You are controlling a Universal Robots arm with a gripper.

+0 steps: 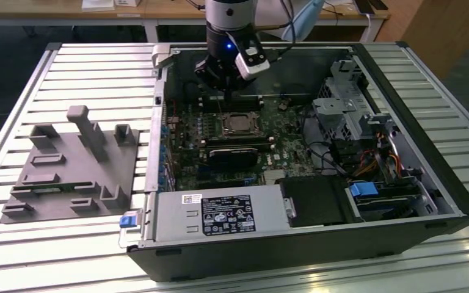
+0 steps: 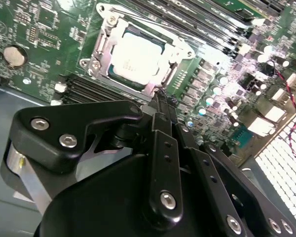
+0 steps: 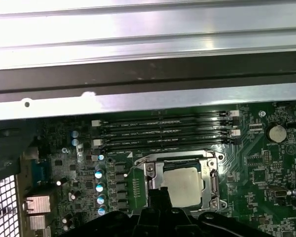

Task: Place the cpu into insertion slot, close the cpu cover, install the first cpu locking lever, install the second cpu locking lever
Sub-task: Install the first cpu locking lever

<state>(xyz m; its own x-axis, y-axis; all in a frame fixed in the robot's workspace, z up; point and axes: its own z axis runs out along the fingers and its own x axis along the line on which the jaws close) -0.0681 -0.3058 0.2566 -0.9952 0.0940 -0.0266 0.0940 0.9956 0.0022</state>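
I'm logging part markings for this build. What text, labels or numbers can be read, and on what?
On the power supply label: print and symbols, too small to read.
On the cpu: faint marking, blurred.
On the motherboard: white lettering, too small.
Nothing legible.

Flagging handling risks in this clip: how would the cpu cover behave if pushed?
The cpu cover looks like thin sheet metal, so probably light and slightly springy, not rigid. It lies flat around the cpu, so a downward push would likely press on the chip. Its shiny surface may be slippery.
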